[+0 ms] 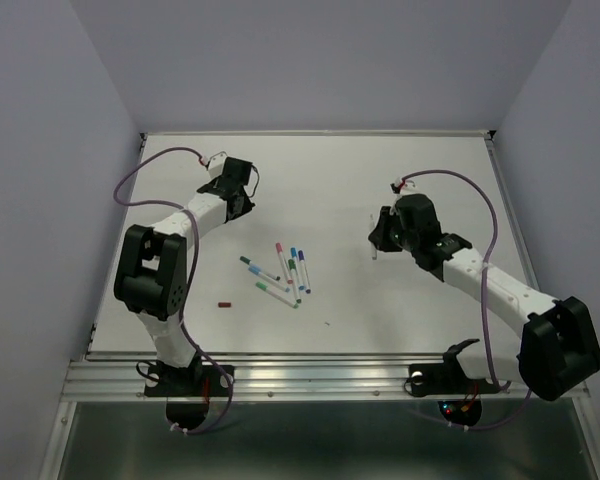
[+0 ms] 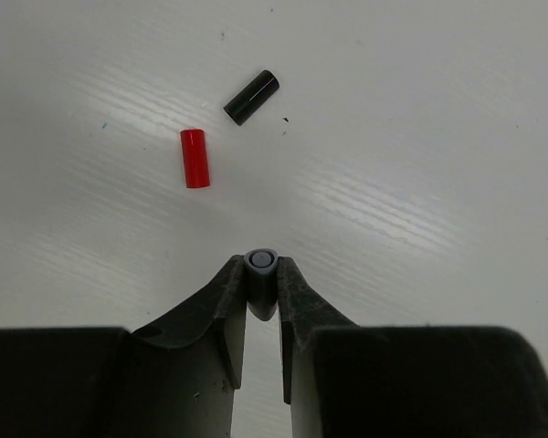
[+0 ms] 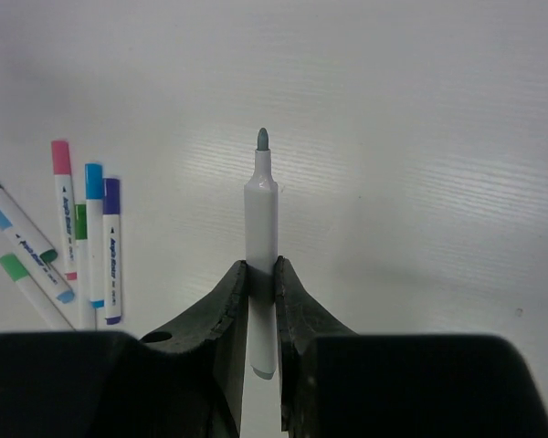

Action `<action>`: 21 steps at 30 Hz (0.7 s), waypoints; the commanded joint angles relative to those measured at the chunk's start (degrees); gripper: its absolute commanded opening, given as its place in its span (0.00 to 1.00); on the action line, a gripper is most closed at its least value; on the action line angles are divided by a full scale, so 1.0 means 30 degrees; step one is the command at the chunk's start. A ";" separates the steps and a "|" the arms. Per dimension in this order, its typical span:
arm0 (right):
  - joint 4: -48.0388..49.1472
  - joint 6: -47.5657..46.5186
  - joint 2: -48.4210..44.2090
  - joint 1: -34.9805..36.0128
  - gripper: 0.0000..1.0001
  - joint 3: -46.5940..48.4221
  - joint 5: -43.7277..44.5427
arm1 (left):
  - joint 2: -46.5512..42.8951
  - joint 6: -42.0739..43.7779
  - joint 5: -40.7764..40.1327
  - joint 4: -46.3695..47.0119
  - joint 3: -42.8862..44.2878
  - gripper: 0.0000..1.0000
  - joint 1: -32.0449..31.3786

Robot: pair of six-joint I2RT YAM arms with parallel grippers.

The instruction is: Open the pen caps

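Observation:
My left gripper [image 2: 261, 270] is shut on a small grey pen cap [image 2: 261, 262], held end-on just above the table. A red cap [image 2: 194, 158] and a black cap [image 2: 252, 97] lie loose on the table beyond it. My right gripper [image 3: 261, 270] is shut on a white pen barrel [image 3: 260, 214] whose grey tip [image 3: 262, 139] is bare. In the top view the left gripper [image 1: 238, 190] is at the back left and the right gripper [image 1: 380, 234] at the right. Several capped pens [image 1: 285, 273] lie in the middle. A dark red cap [image 1: 224, 302] lies alone near the front left.
In the right wrist view the capped pens lie at the left, with pink [image 3: 61, 156], blue [image 3: 93, 179], purple [image 3: 111, 192] and green [image 3: 14, 266] caps. The white table [image 1: 430, 300] ends in a metal rail at the front. Grey walls stand on three sides.

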 commanded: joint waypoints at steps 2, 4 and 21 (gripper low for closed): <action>-0.0298 -0.0279 -0.0038 -0.0686 0.01 0.0444 0.0944 | 0.1166 0.0337 -0.0812 -0.1539 0.1778 0.02 0.0447; -0.0269 -0.0279 -0.0126 -0.0864 0.01 0.0268 0.0886 | 0.2042 0.0249 -0.1015 -0.2007 0.2218 0.02 0.0564; -0.0445 -0.0367 -0.0360 -0.2036 0.01 -0.0054 0.0886 | 0.1902 0.0278 -0.1369 -0.3005 0.2894 0.48 0.0623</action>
